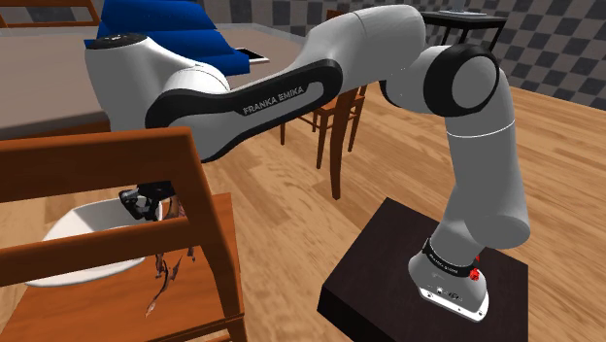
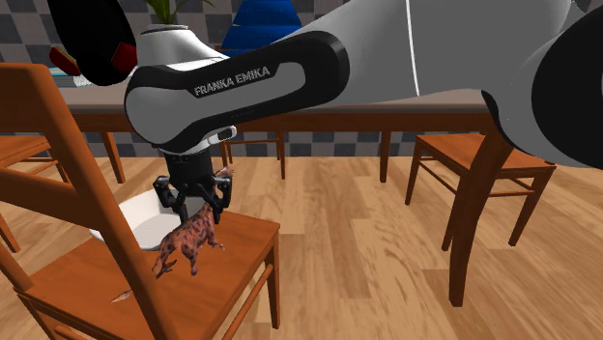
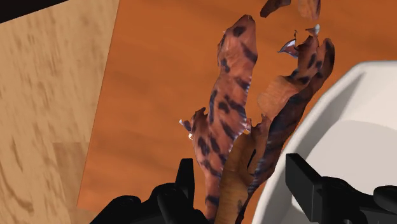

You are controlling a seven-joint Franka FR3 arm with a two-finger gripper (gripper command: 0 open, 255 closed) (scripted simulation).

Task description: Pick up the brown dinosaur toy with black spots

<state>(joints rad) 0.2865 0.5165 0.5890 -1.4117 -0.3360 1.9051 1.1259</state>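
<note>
Presently, step: pre-grasp by my reading; nothing is being held.
Gripper (image 3: pixel 240 164): hovering low over the toy with its fingers standing apart and clasping nothing. One finger is sitting just beside the toy's flank. The other is hanging clear of it, over the bowl (image 3: pixel 356 127) rim.
Dino (image 3: pixel 229 121): brown with black spots, sitting on the chair seat (image 2: pixel 246 237) right against the white bowl. Whether they are touching, I cannot tell.
Key relation: the toy is lying directly beneath and between the fingers. Its long axis is running away from the hand, across the closing line, so the jaws are facing its narrow flanks.
Next move (judgement): calling for a short descent, then a squeeze; no turning of the wrist looks needed.
Risk (judgement): the bowl-side finger may be catching the rim on the way down.
</note>
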